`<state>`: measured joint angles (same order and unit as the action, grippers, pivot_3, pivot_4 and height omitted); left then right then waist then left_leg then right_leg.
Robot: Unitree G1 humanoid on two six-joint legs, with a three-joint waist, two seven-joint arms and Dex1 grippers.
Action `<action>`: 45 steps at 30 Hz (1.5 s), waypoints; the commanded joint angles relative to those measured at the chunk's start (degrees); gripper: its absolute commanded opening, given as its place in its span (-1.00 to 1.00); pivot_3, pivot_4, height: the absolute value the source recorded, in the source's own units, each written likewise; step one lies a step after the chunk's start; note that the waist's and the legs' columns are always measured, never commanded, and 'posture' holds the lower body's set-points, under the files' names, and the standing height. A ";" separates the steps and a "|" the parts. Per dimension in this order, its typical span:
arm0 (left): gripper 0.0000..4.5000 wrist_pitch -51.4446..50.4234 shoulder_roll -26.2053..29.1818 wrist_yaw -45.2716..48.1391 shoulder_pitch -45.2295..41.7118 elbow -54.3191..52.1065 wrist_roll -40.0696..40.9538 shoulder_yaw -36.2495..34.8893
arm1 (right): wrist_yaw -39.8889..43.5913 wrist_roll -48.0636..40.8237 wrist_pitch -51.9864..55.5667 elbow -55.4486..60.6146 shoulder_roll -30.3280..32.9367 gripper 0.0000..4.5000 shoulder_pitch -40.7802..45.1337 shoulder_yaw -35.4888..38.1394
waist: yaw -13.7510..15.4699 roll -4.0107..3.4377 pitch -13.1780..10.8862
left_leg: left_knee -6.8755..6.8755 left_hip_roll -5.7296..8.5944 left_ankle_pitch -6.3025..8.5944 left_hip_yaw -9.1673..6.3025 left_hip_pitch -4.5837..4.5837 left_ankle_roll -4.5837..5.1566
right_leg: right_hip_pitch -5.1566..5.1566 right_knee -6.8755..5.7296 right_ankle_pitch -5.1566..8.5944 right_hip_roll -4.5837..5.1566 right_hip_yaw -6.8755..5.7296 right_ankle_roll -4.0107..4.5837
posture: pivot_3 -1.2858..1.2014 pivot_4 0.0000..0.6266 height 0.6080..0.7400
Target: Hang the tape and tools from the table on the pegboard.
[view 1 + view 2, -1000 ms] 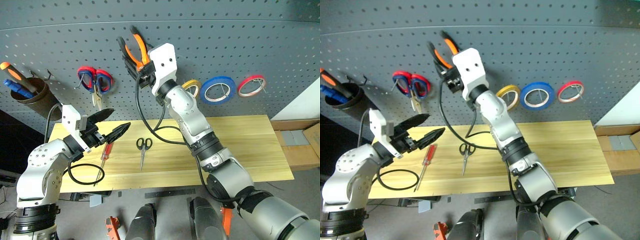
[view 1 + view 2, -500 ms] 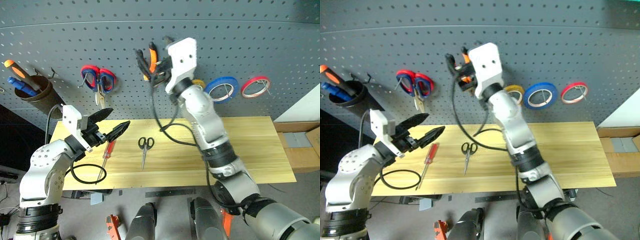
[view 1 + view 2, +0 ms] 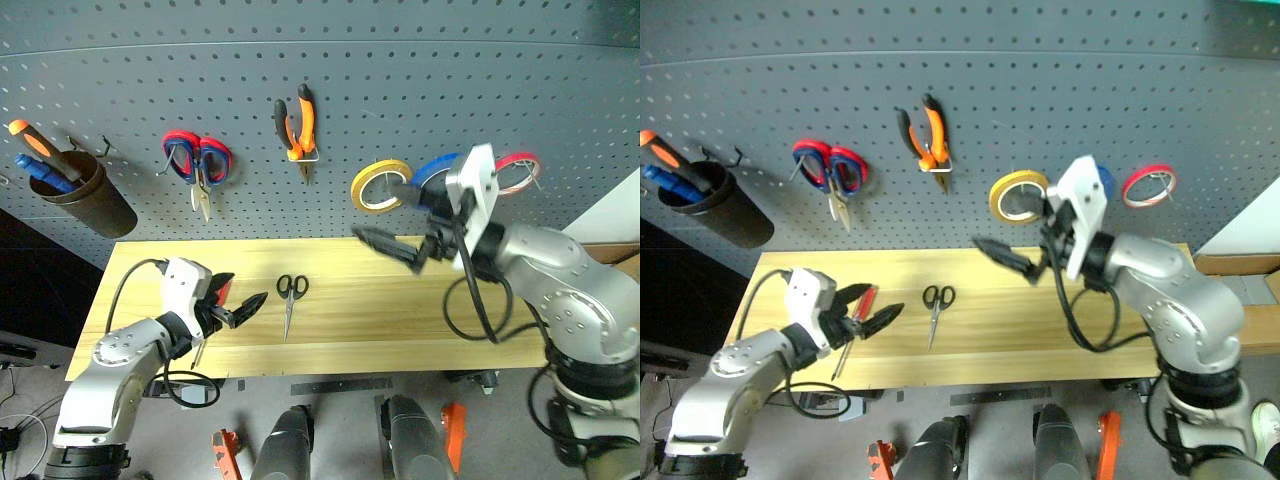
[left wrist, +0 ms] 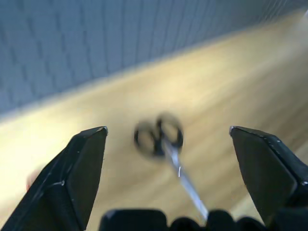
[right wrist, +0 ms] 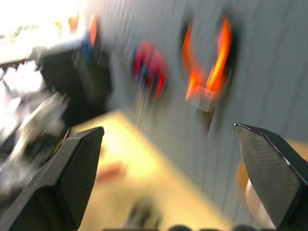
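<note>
The right gripper [image 3: 400,246] has drawn back from the pegboard [image 3: 420,90], jaws spread and empty; the left gripper [image 3: 238,300] has dropped toward the table [image 3: 500,290], jaws likewise released. Pliers [image 3: 297,125] and yellow tape [image 3: 380,185] hang already. The black-handled scissors [image 3: 289,300] lie mid-table and the red-handled screwdriver [image 3: 852,330] near the left front edge, both left to hang. Open board lies above them.

Grey floor [image 3: 150,430] below, white wall [image 3: 615,215] at right, even light
</note>
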<state>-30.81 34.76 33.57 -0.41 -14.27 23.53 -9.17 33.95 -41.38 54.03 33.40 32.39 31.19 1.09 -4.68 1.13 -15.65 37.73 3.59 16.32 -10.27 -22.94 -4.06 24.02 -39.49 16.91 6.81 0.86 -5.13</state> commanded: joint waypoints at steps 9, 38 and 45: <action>0.94 -19.47 -6.74 -14.80 -6.00 -1.72 -8.27 11.20 | 3.79 3.67 -0.84 5.43 8.40 0.99 -7.63 -7.91 | -0.02 0.15 -0.09 | 0.14 -0.03 0.08 0.15 0.03 0.14 | -0.04 -0.04 0.00 -0.13 0.04 -0.01 | -0.02 0.01 1.00; 0.77 -28.62 -23.26 -27.77 -21.21 21.90 -18.73 15.16 | 1.87 10.67 -0.48 5.13 5.81 1.00 -8.55 -13.12 | 1.64 0.67 -0.65 | 0.15 0.03 0.09 0.07 0.44 0.12 | -0.75 0.51 -0.14 -0.11 -0.05 -0.24 | -0.03 0.06 1.00; -0.26 -27.47 -22.63 -26.83 -21.39 22.65 -19.19 14.86 | 1.55 9.34 0.82 4.94 5.39 1.00 -8.36 -11.88 | 1.64 0.67 -0.65 | 0.13 0.02 0.10 0.07 0.44 0.12 | -0.75 0.51 -0.14 -0.11 -0.04 -0.24 | -0.03 0.06 1.00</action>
<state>-57.19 11.74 6.09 -23.47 5.54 5.04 5.15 35.05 -30.81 54.55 36.77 38.02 22.52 -12.36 -3.04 1.79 -16.30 37.86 3.62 16.41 -10.20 -22.50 -3.94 23.26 -38.98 16.77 6.71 0.81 -5.37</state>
